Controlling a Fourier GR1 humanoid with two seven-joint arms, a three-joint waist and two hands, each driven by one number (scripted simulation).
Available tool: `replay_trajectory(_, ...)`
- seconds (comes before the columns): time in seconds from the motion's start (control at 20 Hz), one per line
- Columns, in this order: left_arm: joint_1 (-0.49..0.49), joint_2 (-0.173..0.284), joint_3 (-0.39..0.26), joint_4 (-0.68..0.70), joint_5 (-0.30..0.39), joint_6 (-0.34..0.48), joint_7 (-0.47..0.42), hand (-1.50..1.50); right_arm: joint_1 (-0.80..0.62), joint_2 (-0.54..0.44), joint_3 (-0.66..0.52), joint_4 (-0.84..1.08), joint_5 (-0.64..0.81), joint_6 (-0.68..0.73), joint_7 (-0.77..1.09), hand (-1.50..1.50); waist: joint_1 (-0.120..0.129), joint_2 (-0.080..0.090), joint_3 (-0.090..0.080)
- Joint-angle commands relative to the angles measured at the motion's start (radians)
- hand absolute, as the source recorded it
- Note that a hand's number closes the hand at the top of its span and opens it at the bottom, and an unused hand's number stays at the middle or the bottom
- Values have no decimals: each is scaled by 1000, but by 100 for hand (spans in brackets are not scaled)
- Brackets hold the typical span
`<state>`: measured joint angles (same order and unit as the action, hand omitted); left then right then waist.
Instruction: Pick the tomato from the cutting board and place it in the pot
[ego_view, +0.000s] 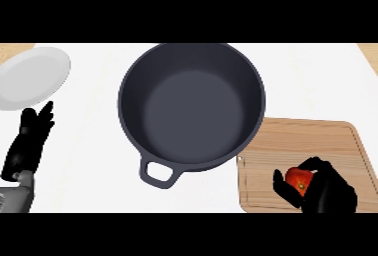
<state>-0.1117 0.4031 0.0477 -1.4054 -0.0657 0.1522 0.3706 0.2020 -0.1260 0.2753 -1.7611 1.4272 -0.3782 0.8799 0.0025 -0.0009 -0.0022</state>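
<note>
Right hand (325, 189) is curled round the tomato (298, 178), low on the board (310, 137) at five o'clock. The pot (247, 75) sits up toward eleven o'clock from it, just beside the board. Left hand (28, 145) rests spread at nine o'clock.

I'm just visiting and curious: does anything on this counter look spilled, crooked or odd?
Nothing stands out. The pot sits upright with nothing in it, the plate lies apart at the left, and the right hand curls round the tomato over the cutting board.
</note>
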Motion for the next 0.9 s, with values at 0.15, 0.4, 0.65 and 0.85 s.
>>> replay_trajectory(0.15, -27, 19, 14, 7, -2, -8, 20, 0, 5, -314, 12, -209, -243, 390, -283, 150, -10, -1, -1)
replay_trajectory(0.4, 25, -20, -13, -18, -23, 10, 5, 0, -42, -361, -85, -485, -387, 417, -345, 150, -13, -4, 2)
replay_trajectory(0.65, 38, -16, -1, -32, -7, -3, 13, 0, -170, -345, -150, -716, -525, 459, -334, 150, -4, -6, 2)
replay_trajectory(0.85, 34, -26, -4, -17, -16, -5, -7, 0, -387, -340, -151, -757, -538, 619, -213, 150, 4, -4, -1)
